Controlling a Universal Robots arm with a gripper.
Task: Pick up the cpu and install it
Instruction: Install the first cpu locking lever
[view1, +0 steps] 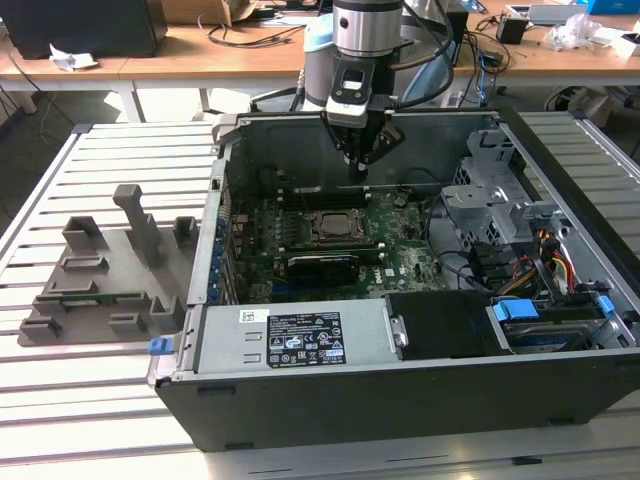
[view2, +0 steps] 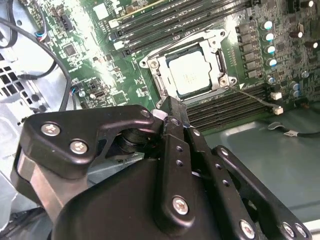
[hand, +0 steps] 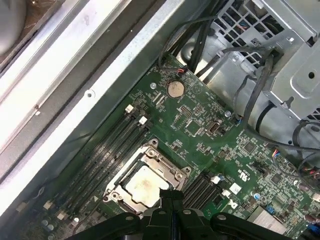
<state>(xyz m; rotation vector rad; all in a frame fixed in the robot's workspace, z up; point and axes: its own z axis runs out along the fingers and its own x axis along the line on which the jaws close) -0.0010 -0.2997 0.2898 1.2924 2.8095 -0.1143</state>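
Note:
The cpu lies flat in the socket on the green motherboard, its silver top facing up inside the metal socket frame. Both wrist views show the cpu just beyond the fingertips. My gripper hangs inside the open computer case, above and slightly behind the socket. Its black fingers are pressed together with nothing between them, and their tips sit clear of the chip.
A grey plastic tray lies on the slatted table at the exterior view's left. Inside the case are a drive cage with cables, a power supply, memory slots beside the socket and a coin battery.

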